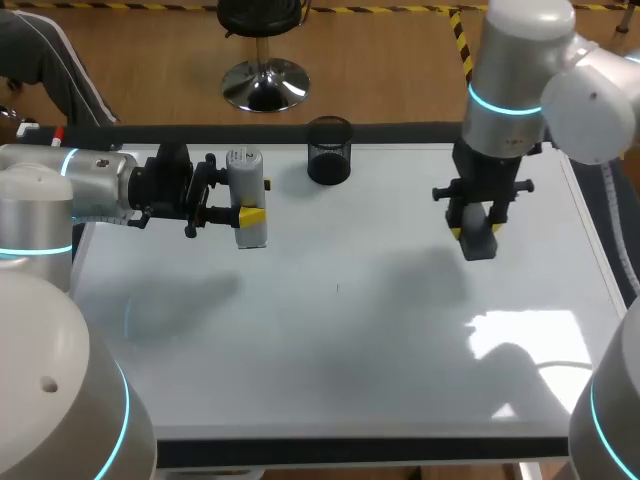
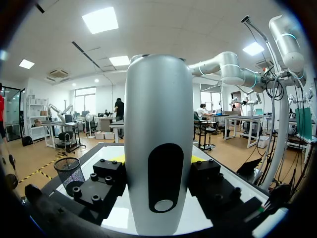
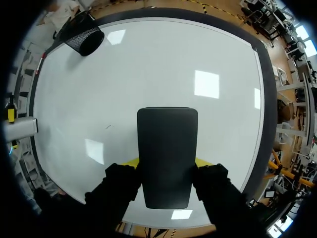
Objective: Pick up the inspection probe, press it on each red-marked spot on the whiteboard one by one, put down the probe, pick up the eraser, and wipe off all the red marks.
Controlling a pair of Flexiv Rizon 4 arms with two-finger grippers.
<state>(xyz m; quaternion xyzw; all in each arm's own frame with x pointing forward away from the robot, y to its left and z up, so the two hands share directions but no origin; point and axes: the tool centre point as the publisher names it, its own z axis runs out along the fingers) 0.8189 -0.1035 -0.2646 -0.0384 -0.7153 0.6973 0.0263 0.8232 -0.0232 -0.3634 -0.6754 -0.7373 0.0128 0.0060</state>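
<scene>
My left gripper (image 1: pixel 243 205) is shut on the silver inspection probe (image 1: pixel 246 180) and holds it upright above the whiteboard's (image 1: pixel 340 330) far left part. In the left wrist view the probe (image 2: pixel 158 124) stands between the fingers of that gripper (image 2: pixel 158 171). At the far right of the board my right gripper (image 1: pixel 478 238) is shut on the dark grey eraser (image 1: pixel 481 243), well above the surface. The right wrist view shows the eraser (image 3: pixel 167 148) clamped in this gripper (image 3: pixel 166 163), with the whiteboard (image 3: pixel 158 64) ahead. No red marks show; only a tiny dark fleck (image 1: pixel 337 288).
A black mesh cup (image 1: pixel 329 150) stands at the board's far edge, between the two grippers, and shows ahead of the eraser as well (image 3: pixel 84 37). The board has a dark frame (image 1: pixel 400 132) all round.
</scene>
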